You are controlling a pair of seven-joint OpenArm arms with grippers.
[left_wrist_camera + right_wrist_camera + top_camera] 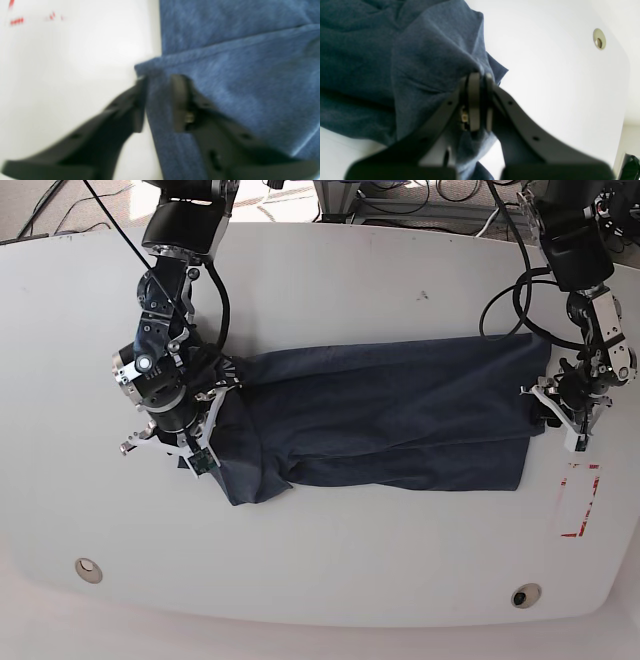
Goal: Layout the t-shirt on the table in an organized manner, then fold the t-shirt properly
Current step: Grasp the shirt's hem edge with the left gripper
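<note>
The dark blue t-shirt (390,415) lies spread lengthwise across the middle of the white table (320,560), with one end bunched and folded under at the left. In the right wrist view my right gripper (480,75) is shut on a fold of the t-shirt (395,62). In the base view it sits at the cloth's left end (222,375). My left gripper (157,80) is open at the t-shirt's right edge (237,75), its fingers astride a hemmed corner that rests on the table. In the base view it stands at that edge (543,405).
A red rectangle outline (580,500) is marked on the table just in front of the left gripper, and its red marks (17,21) show in the left wrist view. Two grommet holes (88,568) (524,593) sit near the front edge. Cables run behind the table.
</note>
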